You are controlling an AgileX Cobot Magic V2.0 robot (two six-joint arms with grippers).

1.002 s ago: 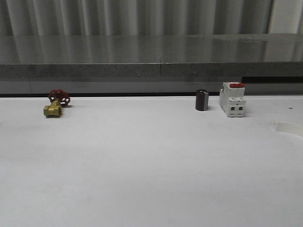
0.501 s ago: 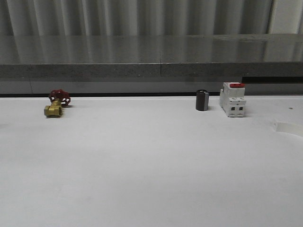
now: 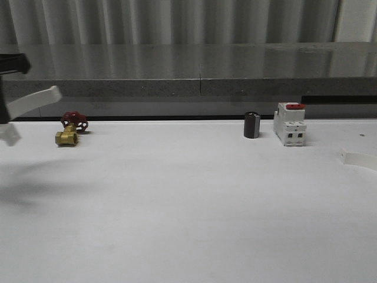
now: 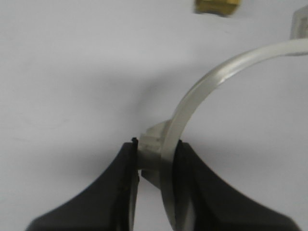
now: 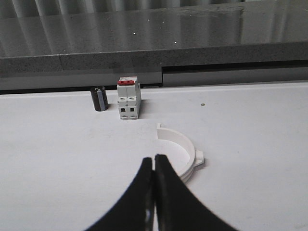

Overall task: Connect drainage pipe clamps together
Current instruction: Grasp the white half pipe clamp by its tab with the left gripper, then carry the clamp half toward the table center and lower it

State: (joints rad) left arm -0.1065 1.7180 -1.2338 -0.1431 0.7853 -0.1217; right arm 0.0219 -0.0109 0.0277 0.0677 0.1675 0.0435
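Front view: we see the left tool [image 3: 5, 88] at the left edge of the frame, raised above the white desk [image 3: 188, 206]. It carries one drainage pipe clamp half [image 3: 29, 103], a white curved strip held clear of the surface and tilted. A soft shadow lies on the desk below it. Just beside the held half, farther back on the desk, rests a brass valve [image 3: 66, 137] with a red handwheel [image 3: 75, 121].

In the left wrist view, the left tool [image 4: 155, 159] is clamped on the held clamp half [image 4: 202, 86]: both dark fingers [image 4: 126, 183] press against the strip near its small outer tab, and the arc curves away from the grip. A corner of the brass valve [image 4: 217, 6] shows past it.

The second clamp half [image 3: 358, 158] lies flat on the desk at the right edge of the front view, well apart from the first. In the right wrist view, this half [image 5: 185, 153] lies just beyond the right tool [image 5: 154, 161], not touching it. The right tool's fingers are pressed together with nothing between them.

Toward the back of the desk stand a white breaker [image 3: 289, 124] with a red top and, just beside it, a small dark cylinder [image 3: 251, 125]. A grey ledge [image 3: 188, 73] runs behind the desk.
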